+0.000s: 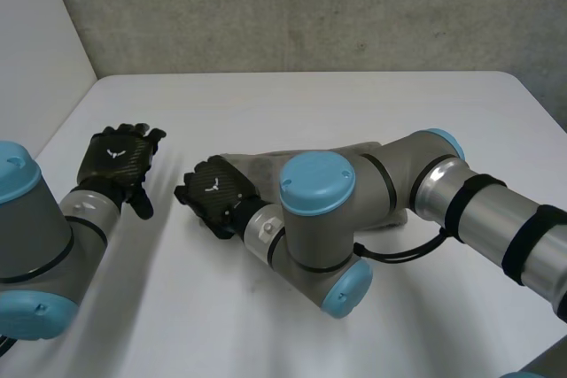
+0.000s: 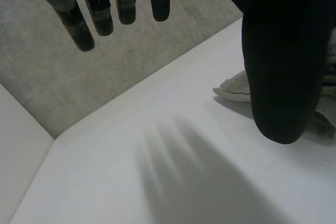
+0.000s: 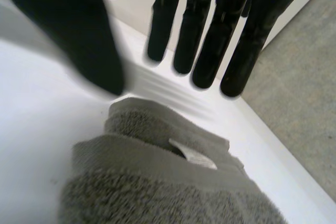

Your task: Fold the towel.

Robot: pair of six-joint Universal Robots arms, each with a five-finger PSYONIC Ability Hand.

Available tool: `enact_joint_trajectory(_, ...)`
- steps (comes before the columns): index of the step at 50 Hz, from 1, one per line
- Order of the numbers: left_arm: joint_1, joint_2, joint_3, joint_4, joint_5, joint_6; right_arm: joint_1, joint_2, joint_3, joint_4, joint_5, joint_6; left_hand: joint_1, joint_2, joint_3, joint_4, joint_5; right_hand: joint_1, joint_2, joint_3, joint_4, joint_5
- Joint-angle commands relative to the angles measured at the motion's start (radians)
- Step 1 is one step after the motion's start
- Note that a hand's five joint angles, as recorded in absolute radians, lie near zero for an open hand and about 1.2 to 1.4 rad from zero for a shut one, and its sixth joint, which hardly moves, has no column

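The towel (image 1: 261,164) lies near the middle of the white table (image 1: 310,104), a grey bundle already doubled over on itself in thick layers, with much of it hidden under the right arm (image 1: 354,210). The right hand (image 1: 213,190) hovers over the towel's end nearest the left arm. In its wrist view the fingers (image 3: 205,51) are straight and spread, reaching past the cloth's edge and gripping nothing. Stacked folded edges and a small white label (image 3: 194,156) sit below its palm.

The left hand (image 1: 115,158) is well apart from the towel, over bare table, its fingers (image 2: 100,14) straight and relaxed, empty. A rounded corner of the towel shows beyond its thumb.

The cloth looks like thick terry: soft, limp and light, with a rough pile that should not slip between fingers but will sag and drag if lifted by one point. Because the layers are loose, a pinch on the top layer alone would probably peel it open rather than move the bundle. A better hold would be across the full stack at a corner or along the folded edge near the label, thumb under and fingers on top. The two hands should take matching corners so the next fold comes over evenly. The fold seems far along; whether another is needed is hard to judge with the arm covering the rest.
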Motion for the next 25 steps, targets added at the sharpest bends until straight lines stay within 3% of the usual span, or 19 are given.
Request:
enact_joint_trajectory(1, -0.024, -0.001, -0.019, -0.001, 0.001, 0.000, -0.016, -0.179, 0.140, 0.029, 0.158, 0.022, 0.007, 0.021, 0.020, 0.019, -0.021, -0.417, -0.610, -0.619, -0.628, -0.619)
enact_joint_trajectory(4, -0.041, -0.001, -0.024, -0.002, 0.003, 0.000, -0.109, -0.301, 0.270, 0.015, 0.236, 0.067, 0.022, 0.035, 0.035, 0.034, -0.006, -0.417, -0.610, -0.619, -0.628, -0.619)
enact_joint_trajectory(6, -0.106, -0.003, -0.026, -0.001, 0.006, 0.000, -0.157, -0.353, 0.326, 0.010, 0.256, 0.093, 0.042, 0.056, 0.055, 0.054, 0.015, -0.417, -0.610, -0.619, -0.628, -0.619)
enact_joint_trajectory(12, -0.190, -0.018, -0.026, -0.002, 0.043, 0.003, -0.306, -0.474, 0.525, 0.018, 0.269, 0.130, 0.063, 0.076, 0.076, 0.075, 0.035, -0.398, -0.592, -0.600, -0.610, -0.600)
enact_joint_trajectory(19, -0.255, -0.111, 0.010, -0.001, 0.144, 0.012, -0.437, -0.498, 0.662, 0.001, 0.255, 0.130, 0.113, 0.126, 0.126, 0.125, 0.085, -0.239, -0.433, -0.441, -0.451, -0.441)
enact_joint_trajectory(25, -0.273, -0.226, 0.102, -0.001, 0.143, 0.021, -0.467, -0.490, 0.717, -0.048, 0.217, 0.141, 0.213, 0.226, 0.226, 0.224, 0.185, -0.198, -0.392, -0.400, -0.410, -0.400)
